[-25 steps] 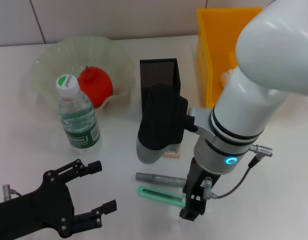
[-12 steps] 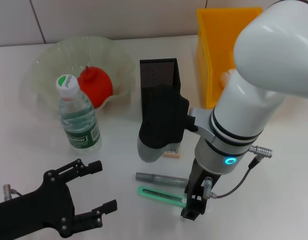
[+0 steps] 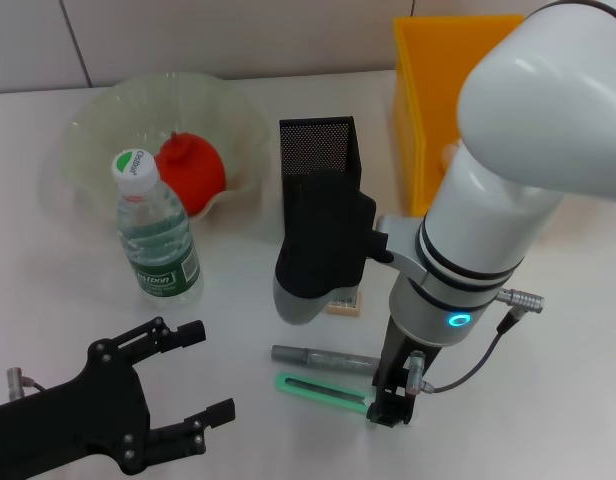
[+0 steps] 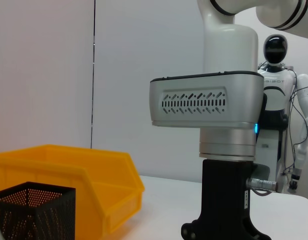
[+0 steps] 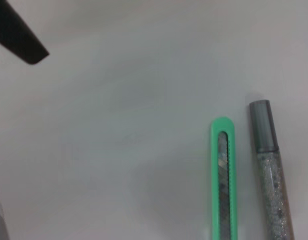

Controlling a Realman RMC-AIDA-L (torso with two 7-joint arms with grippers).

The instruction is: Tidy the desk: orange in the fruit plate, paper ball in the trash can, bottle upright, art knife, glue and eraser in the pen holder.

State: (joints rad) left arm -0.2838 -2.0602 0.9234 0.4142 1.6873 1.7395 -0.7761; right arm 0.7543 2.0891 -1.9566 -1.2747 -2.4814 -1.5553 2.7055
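Right gripper [image 3: 390,408], finger state unclear, sits at the art knife [image 3: 323,391], just beside the glue [image 3: 320,356]: light, stiff, slippery; pinch it mid-body.

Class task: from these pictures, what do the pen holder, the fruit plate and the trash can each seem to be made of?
Pen holder: black metal mesh, apparently; fine perforations show. Fruit plate: translucent pale green, glass or plastic, unclear; wavy rim. Trash can: glossy yellow-orange moulded plastic, probably.
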